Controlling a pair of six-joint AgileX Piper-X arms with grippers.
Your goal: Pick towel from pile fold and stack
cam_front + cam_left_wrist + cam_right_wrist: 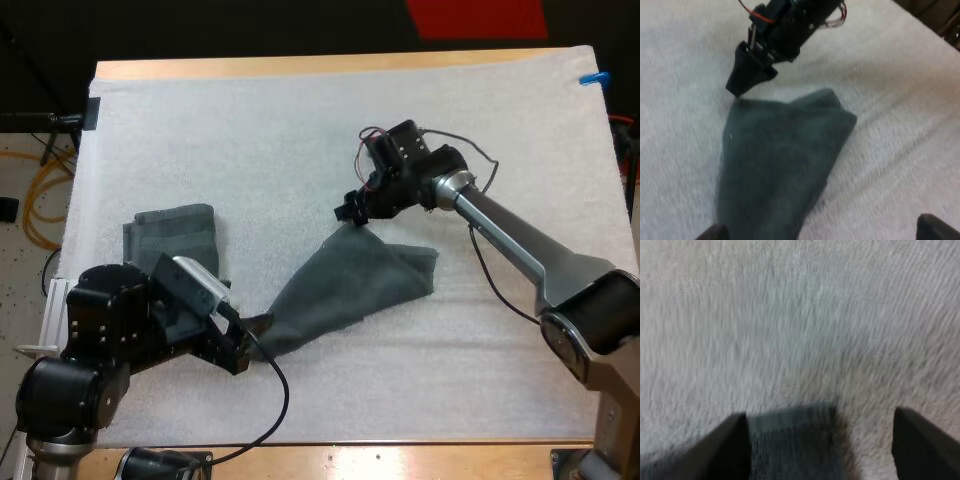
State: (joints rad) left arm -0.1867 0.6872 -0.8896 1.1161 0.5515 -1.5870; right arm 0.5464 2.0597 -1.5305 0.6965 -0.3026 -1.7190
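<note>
Left gripper (244, 347) and right gripper (350, 211) hang released at opposite towel (350, 285) corners, seemingly placed to pinch for folding

Looking at a white mat (300, 130), spread flat over a wooden table (250, 67), bare wood peeking out along the far and near edges. Off the left side, spotting yellow cable (40, 205) looped on the floor (15, 270).

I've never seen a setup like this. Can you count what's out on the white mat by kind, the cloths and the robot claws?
Towels: 2, the spread towel between the grippers and the other towel beside the left arm.
Grippers: 2, the left gripper and the right gripper.
Total: 4.
</note>
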